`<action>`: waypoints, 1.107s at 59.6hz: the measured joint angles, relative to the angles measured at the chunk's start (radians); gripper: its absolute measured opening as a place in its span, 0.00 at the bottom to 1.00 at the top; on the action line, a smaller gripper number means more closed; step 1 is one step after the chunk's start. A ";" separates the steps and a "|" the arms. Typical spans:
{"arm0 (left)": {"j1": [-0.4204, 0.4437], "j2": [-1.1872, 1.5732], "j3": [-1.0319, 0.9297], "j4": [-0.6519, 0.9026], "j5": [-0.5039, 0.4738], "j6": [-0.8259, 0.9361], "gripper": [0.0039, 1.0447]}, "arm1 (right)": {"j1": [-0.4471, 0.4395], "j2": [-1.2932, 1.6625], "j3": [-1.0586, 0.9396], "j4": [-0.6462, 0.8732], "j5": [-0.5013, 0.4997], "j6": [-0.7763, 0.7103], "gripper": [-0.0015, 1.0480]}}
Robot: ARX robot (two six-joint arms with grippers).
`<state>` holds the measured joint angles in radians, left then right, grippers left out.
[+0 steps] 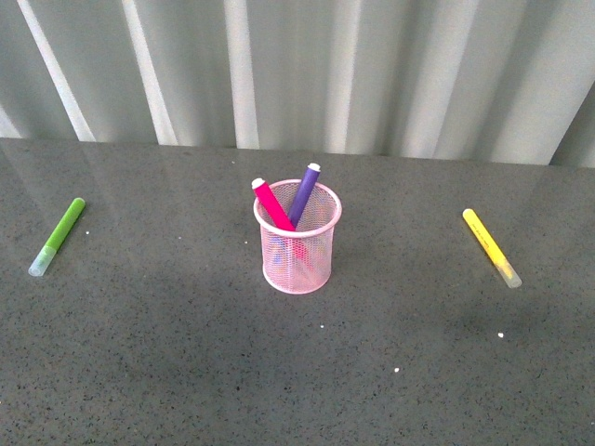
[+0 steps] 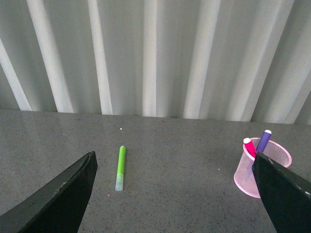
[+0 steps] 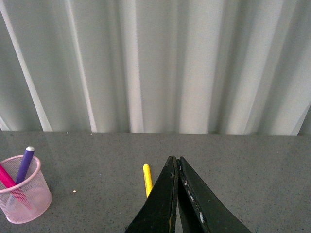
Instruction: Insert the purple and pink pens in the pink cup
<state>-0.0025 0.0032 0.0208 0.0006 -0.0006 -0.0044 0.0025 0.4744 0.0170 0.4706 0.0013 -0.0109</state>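
Standing in one pink cup (image 1: 297,251), two pens: purple pen (image 1: 304,192), pink pen (image 1: 272,204)

Bench (image 1: 297,390) open all round pink cup (image 1: 297,251). Cup mouth partly taken by pink pen (image 1: 272,204) and purple pen (image 1: 303,193). Green marker (image 1: 59,235) far left, yellow marker (image 1: 491,247) far right, both well apart.
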 joint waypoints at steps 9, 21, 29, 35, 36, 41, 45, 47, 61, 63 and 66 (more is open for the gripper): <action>0.000 0.000 0.000 0.000 0.000 0.000 0.94 | 0.000 -0.078 0.000 -0.074 0.000 0.000 0.03; 0.000 0.000 0.000 0.000 0.000 0.000 0.94 | 0.000 -0.163 0.000 -0.157 0.000 0.000 0.03; 0.000 0.000 0.000 0.000 0.000 0.000 0.94 | 0.000 -0.209 0.000 -0.202 0.000 0.000 0.03; 0.000 0.000 0.000 0.000 0.000 0.000 0.94 | 0.000 -0.240 0.000 -0.232 0.000 0.000 0.03; 0.000 0.000 0.000 0.000 0.000 0.000 0.94 | 0.000 -0.246 0.000 -0.238 0.000 0.000 0.03; 0.000 0.000 0.000 0.000 0.000 0.000 0.94 | 0.000 -0.269 0.000 -0.262 0.000 0.000 0.03; 0.000 0.000 0.000 0.000 0.000 0.000 0.94 | 0.000 -0.293 0.000 -0.286 0.000 0.000 0.03; 0.000 0.000 0.000 0.000 0.000 0.000 0.94 | 0.000 -0.311 0.000 -0.304 0.000 0.001 0.03; 0.000 -0.001 0.000 0.000 0.000 0.000 0.94 | 0.000 -0.470 0.000 -0.468 0.001 0.007 0.03; 0.000 0.000 0.000 0.000 0.000 0.000 0.94 | 0.000 -0.470 0.000 -0.469 0.001 0.008 0.03; 0.000 -0.001 0.000 0.000 0.000 0.000 0.94 | 0.000 -0.470 0.000 -0.469 0.000 0.008 0.03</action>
<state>-0.0025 0.0025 0.0208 0.0006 -0.0006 -0.0044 0.0025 0.0044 0.0174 0.0017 0.0017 -0.0032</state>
